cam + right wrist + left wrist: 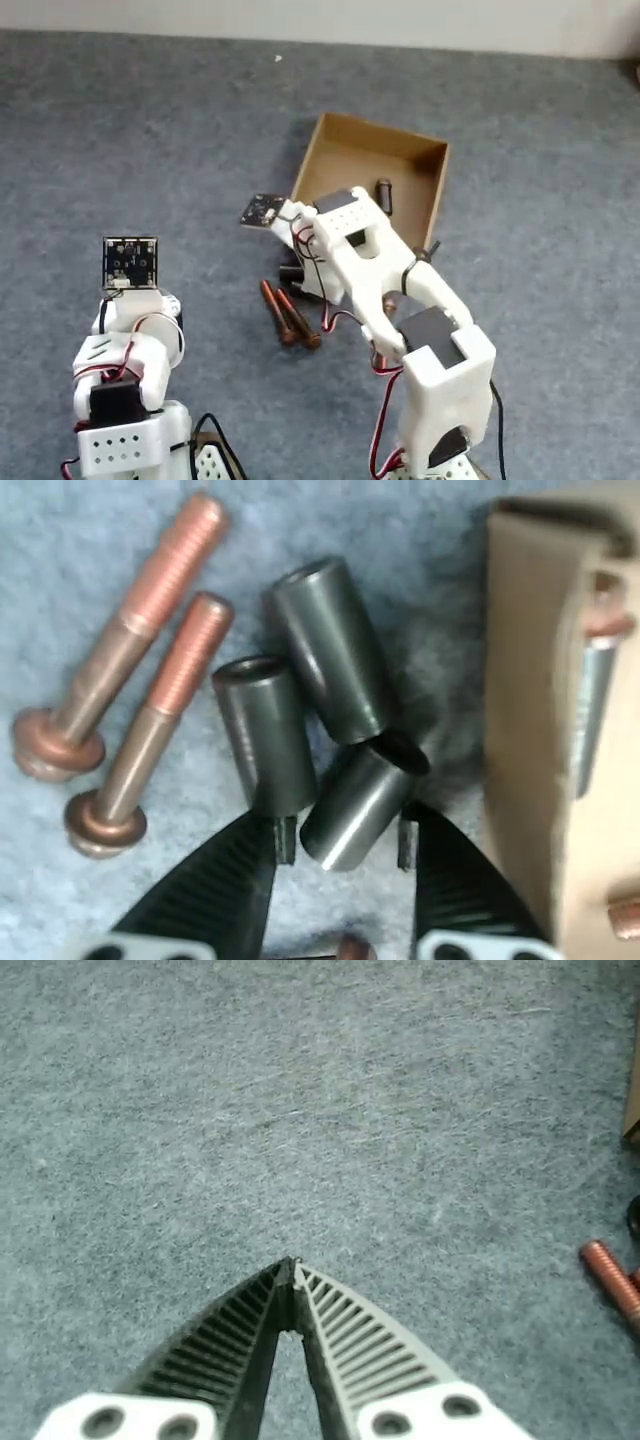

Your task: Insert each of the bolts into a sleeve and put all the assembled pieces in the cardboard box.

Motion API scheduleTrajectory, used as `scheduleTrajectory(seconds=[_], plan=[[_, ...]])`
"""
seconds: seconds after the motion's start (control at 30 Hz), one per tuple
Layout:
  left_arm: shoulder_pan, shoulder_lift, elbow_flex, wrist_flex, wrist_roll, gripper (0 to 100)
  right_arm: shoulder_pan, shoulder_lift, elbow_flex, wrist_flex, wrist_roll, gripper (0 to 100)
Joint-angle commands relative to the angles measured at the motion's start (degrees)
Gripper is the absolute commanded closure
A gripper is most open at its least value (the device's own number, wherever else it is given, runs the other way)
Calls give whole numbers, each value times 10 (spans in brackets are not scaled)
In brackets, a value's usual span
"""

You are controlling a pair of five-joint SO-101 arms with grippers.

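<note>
Your right claw (345, 842) spread, tips either side of a sleeve (360, 798) | two more sleeves (265, 730) and two bolts (150, 730) just past it; box (530, 680) beside them | your left claw (290, 1268) pressed together over carpet (300, 1110)

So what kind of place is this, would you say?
Likely a robotics lab or hobby workbench: a left arm and right arm on a grey carpeted table, with bolts, sleeves and a cardboard box.

Overhead camera looks down; both wrist cameras (close-in) share bolts (160, 705).
</note>
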Motion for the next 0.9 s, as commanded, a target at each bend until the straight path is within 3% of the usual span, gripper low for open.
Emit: scheduleTrajectory(seconds=[0.0, 0.3, 0.47, 0.6, 0.77, 0.87], plan=[[-7, -4, -3, -16, -8, 993, 14, 11, -47, -12, -37, 829], [-7, -4, -3, -16, -8, 993, 15, 16, -51, -47, -57, 831], [-7, -4, -3, -16, -8, 993, 14, 32, -47, -44, -56, 994], [-7, -4, -3, -16, -8, 993, 12, 25, -48, 6, -58, 995], [-7, -4, -3, -16, -8, 993, 15, -65, -44, 56, -62, 994], [-7, -4, -3, -16, -8, 993, 15, -138, -36, 62, -106, 994]])
